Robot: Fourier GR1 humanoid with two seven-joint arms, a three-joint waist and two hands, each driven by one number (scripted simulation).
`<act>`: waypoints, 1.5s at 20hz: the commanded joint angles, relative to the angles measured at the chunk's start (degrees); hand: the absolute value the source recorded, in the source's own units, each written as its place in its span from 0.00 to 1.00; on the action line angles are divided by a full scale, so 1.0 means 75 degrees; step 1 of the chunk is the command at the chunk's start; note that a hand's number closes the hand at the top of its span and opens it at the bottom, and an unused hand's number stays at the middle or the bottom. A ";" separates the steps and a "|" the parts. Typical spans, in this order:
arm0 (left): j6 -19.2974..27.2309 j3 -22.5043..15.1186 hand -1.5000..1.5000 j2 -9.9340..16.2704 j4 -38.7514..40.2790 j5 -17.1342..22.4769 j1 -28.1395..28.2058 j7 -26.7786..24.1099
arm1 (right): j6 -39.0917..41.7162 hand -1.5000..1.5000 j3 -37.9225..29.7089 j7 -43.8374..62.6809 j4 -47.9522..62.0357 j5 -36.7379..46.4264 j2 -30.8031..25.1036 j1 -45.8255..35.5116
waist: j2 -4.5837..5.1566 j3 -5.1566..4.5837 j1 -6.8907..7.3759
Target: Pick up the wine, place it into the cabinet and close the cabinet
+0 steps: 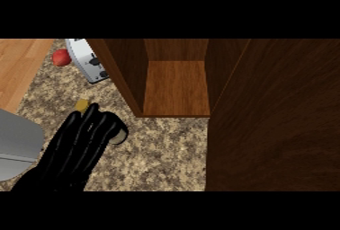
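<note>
The cabinet (176,87) stands open on the speckled counter (159,152), taking up the upper middle of the head view; its brown wooden floor and back panel show bare, with nothing standing inside; its wide dark door (279,117) is swung out and fills the right side of the view from top to bottom.

The left hand (73,148) comes in from the lower left, black, its fingers curled over a dark thing that it mostly hides; this looks to be the wine (118,134), of which only a dark rounded body and a pale round end show at the fingertips, just left of the cabinet's front edge and still outside it, low over the counter; whether it touches the counter cannot be told. A small yellow piece (82,104) peeps out just above the fingers; what it is cannot be told.

A grey object (16,143) lies along the left edge of the view. The right hand shows nowhere.

At the upper left a white appliance (90,60) with dark knobs sits beside the cabinet's left wall, and a red round thing (61,57) lies just left of it on the counter; beyond them, a strip of light wooden floor (20,67) runs along the counter's edge.
</note>
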 commanded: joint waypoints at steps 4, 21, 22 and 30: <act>0.0321 0.0392 0.00 0.0164 -0.0582 0.0231 0.0069 0.0713 | -0.0207 0.00 -0.0284 0.0948 -0.1099 -0.0516 -0.0027 -0.0057 | 0.0002 -0.0001 -0.0006; 0.0124 0.2576 0.00 0.0590 -0.0507 0.1170 -0.0414 0.1286 | -0.0875 0.00 -0.0091 0.1877 -0.1177 -0.0059 0.0094 -0.1163 | 0.0002 -0.0005 0.0012; -0.0061 0.2849 0.00 0.0695 -0.0416 0.1255 -0.0401 0.1138 | -0.0278 0.00 -0.0265 0.0772 -0.0727 -0.0073 0.0214 -0.0428 | 0.0005 0.0001 -0.0005; -0.0641 0.3794 0.00 0.1046 0.1031 0.1842 -0.0769 0.0780 | -0.0923 0.00 -0.0141 0.2021 -0.1170 -0.0043 0.0075 -0.1390 | 0.0008 -0.0004 -0.0013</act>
